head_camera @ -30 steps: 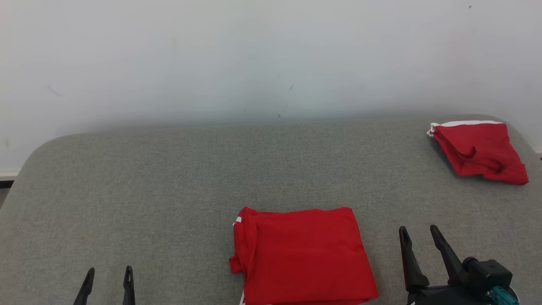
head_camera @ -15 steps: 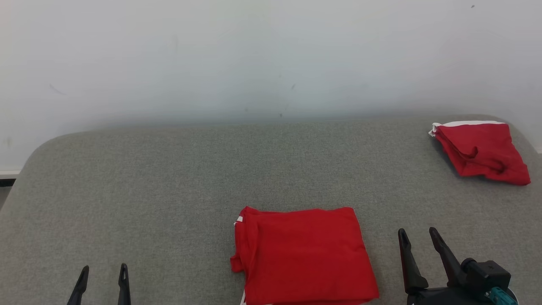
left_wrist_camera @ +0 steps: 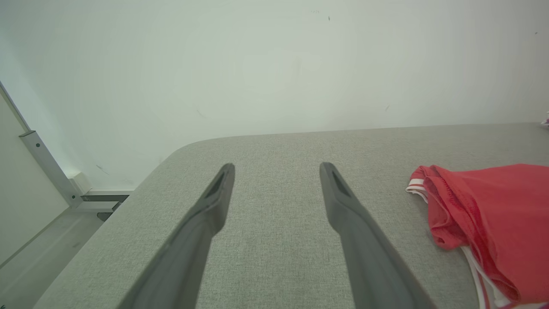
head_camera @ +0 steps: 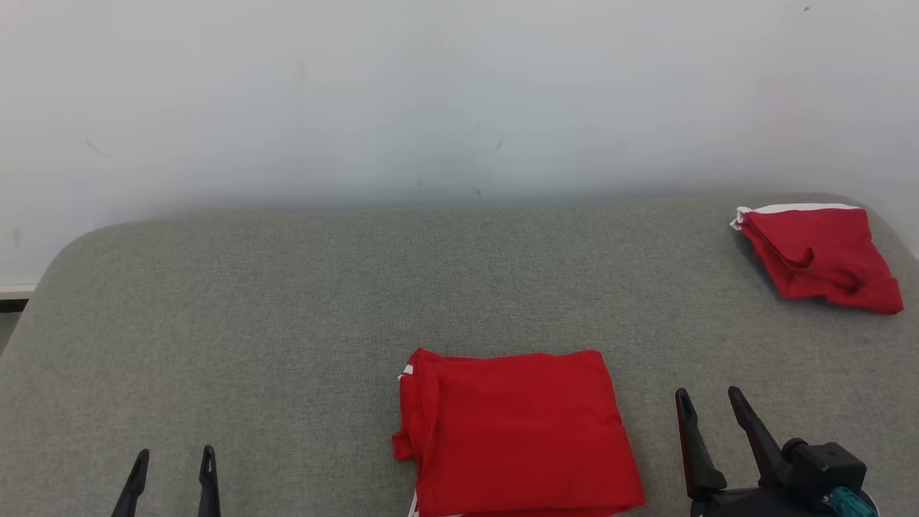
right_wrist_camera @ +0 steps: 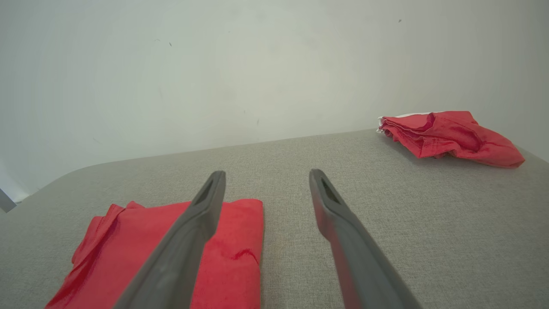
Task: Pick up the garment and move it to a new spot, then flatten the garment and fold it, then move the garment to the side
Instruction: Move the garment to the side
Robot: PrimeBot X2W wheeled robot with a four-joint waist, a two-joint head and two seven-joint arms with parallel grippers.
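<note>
Garment (head_camera: 513, 431) down on the table (head_camera: 287, 287), folks: a neat red rectangle, folded flat, sitting at the middle of the table's near edge, with a sliver of white trim (head_camera: 404, 372) peeking out at its left corner. Nothing is touching it.

Over at the table's near left, the left gripper (head_camera: 176, 454) shows just its two dark tips, spread apart, nothing between them. From the left wrist camera the fingers (left_wrist_camera: 351, 223) stand wide with bare grey table cloth in the gap. The garment's hemmed, white-striped edge lies off to one side, apart from them.

Now the table's near right: the right gripper (head_camera: 707, 393) is there, jaws released too and empty, parked just beside the garment's right edge but not on it. Its wrist camera looks along both fingers toward the table's far side. One finger crosses in front of the red fabric in that picture, and the gap between the two shows more of the fabric on the left and grey surface on the right. The tips hang well above the table.

And at the table's far right corner, a second red bundle (head_camera: 818, 255), looser and rumpled, lies close to the rounded edge. Behind the table's far edge, a pale wall (head_camera: 431, 93) with a few small dark marks on it.
</note>
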